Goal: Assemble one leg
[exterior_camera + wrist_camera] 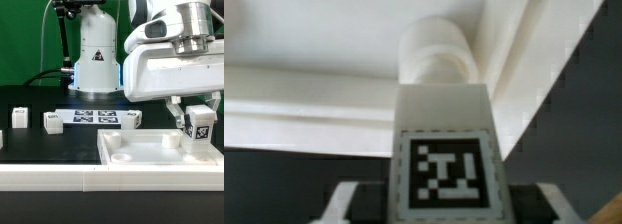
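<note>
Exterior view: the hand [201, 126] is closed on the leg [201, 130], holding it upright over the white tray-like piece [130, 152] at the exterior view's right; the tray lies on the desk [30, 142] near the marker board [95, 117]. Wrist view: both fingers [349, 205] flank the tagged leg; its far end points toward one of the tray's round posts.

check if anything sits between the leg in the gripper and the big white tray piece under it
Nothing visible does. The gripper is shut on the leg, right over the white tray-like piece at the exterior view's right; the wrist view shows only the tray's own white surfaces and the dark desk beyond the leg.
</note>
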Controlling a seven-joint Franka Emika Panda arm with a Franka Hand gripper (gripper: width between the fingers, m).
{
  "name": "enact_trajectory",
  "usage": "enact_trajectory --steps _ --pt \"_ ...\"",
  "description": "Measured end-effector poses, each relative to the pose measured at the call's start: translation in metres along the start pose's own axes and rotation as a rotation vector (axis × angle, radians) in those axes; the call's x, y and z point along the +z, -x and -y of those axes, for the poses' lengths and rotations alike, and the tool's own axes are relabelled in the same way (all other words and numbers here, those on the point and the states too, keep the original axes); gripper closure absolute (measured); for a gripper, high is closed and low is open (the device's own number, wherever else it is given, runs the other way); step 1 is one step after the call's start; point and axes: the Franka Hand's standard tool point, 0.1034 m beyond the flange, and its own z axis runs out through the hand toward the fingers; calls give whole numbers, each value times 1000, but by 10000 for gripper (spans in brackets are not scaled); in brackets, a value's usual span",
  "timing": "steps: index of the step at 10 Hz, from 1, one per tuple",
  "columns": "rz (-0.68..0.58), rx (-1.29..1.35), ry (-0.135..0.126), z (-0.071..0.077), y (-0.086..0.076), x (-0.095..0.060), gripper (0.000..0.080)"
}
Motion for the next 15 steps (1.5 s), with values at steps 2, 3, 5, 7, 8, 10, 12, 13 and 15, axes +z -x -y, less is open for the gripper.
enact_trajectory --steps 2,3,5,7,8,10,12,13,15 --pt "-36 -1 8 -2 0 2 508" --pt "-54 -3 10 -2 0 2 508" --pt "-54 -2 10 -2 0 2 503" --pt "-54 -2 10 -2 0 2 262" --pt "-54 -2 10 -2 0 2 173" --pt "-54 -2 10 -2 0 2 157" --pt "-54 -2 10 -2 0 2 151" --pt "-50 -3 9 -2 -1 0 150" --pt "-31 -20 8 -3 -8 -14 150"
